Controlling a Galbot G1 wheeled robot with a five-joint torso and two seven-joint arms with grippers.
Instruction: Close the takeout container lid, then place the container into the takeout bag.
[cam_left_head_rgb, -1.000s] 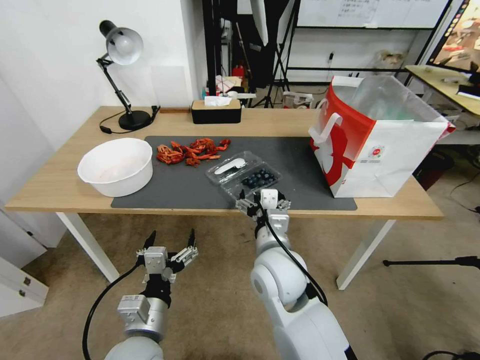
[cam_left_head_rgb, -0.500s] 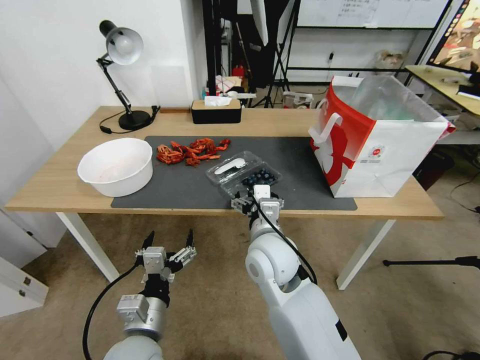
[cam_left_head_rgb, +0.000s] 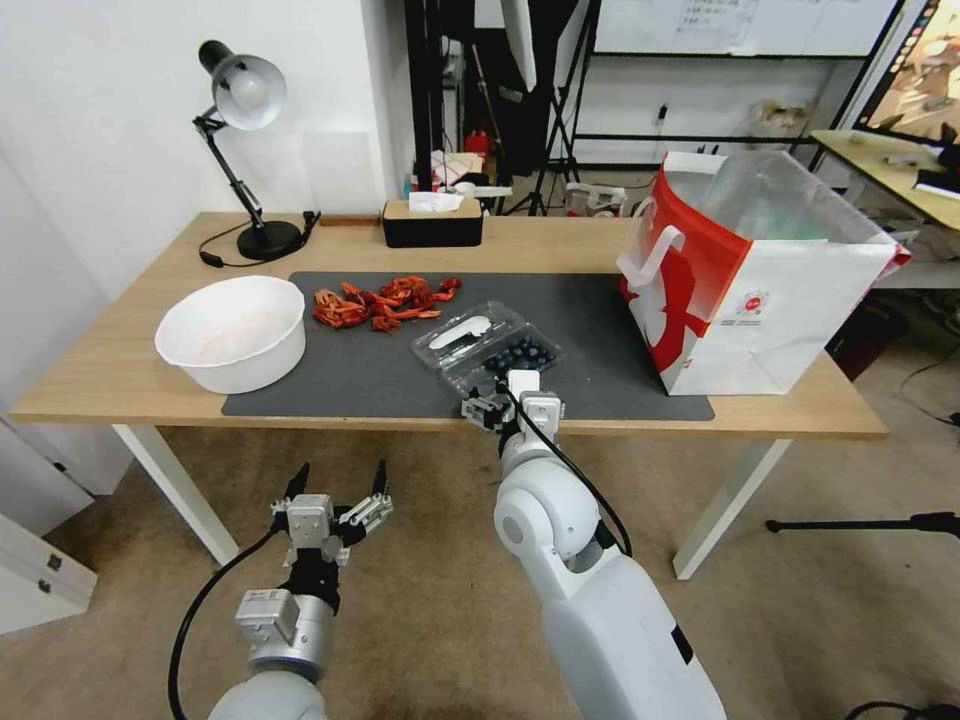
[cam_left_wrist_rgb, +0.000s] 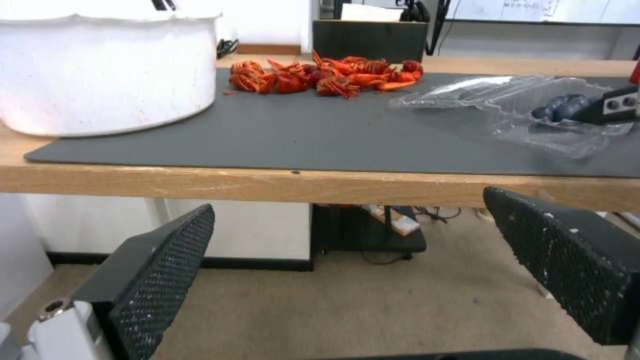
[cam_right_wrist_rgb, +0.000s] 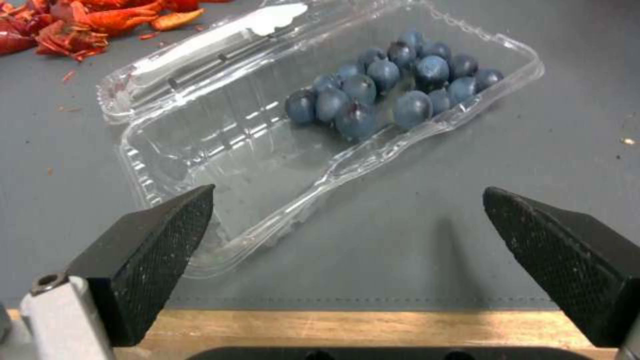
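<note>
Your right pincer (cam_left_head_rgb: 500, 396) hangs wide open at the near edge of the table (cam_left_head_rgb: 110, 380), its fingers (cam_right_wrist_rgb: 143, 250) spread just short of the container (cam_right_wrist_rgb: 320, 145), which lies open on the dark mat (cam_left_head_rgb: 360, 370), left of the bag (cam_left_head_rgb: 760, 290) and well apart from it. The blueberries (cam_right_wrist_rgb: 393, 90) sit bunched at the tray's right end, and the lid (cam_left_head_rgb: 468, 333), white sticker up, lies flat on the far side of the tray. Expect thin, clear plastic: light, springy and slick, likely to skid on the mat or buckle under a hard squeeze, with loose fruit that could roll if you tip it. The lid's free far edge looks the best place to catch it and fold it over the hinge; once snapped, take the box across its short sides, gently. Your left pincer (cam_left_head_rgb: 340, 478) waits open, low in front of the table, below the white bowl (cam_left_head_rgb: 235, 335). Red crayfish (cam_left_head_rgb: 385, 300) lie just beyond the lid.
</note>
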